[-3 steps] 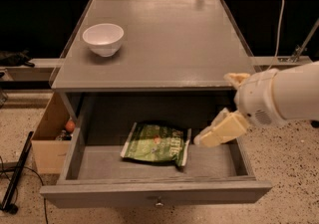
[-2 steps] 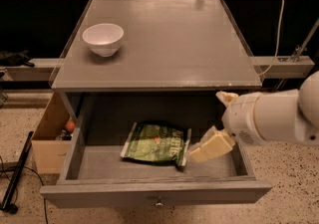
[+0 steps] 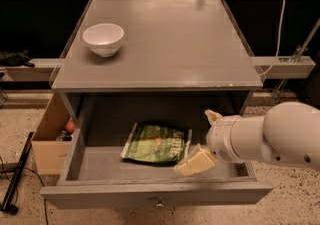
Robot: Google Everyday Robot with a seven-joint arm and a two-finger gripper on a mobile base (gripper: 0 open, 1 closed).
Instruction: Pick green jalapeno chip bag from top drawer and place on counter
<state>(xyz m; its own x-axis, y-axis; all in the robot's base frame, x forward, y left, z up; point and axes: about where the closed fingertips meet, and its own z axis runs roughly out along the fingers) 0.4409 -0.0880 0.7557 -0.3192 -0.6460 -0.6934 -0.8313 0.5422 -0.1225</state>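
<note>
I see the counter (image 3: 170, 44) as smooth grey wood, slightly glossy, and the top drawer (image 3: 100, 195) as matt grey wood with 1 metal knob (image 3: 159, 202). The green jalapeno chip bag (image 3: 156, 143) is crinkled, glossy film. The gripper (image 3: 204, 140), smooth cream plastic, hangs at the drawer's right side.

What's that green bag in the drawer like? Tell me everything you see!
The green jalapeno chip bag is small, crinkly and shiny, green with white edges and pale lettering. It lies flat on the floor of the open top drawer, near the middle. The gripper hovers at its right end, fingers open; one finger overlaps its corner, but I cannot tell if it touches.
</note>
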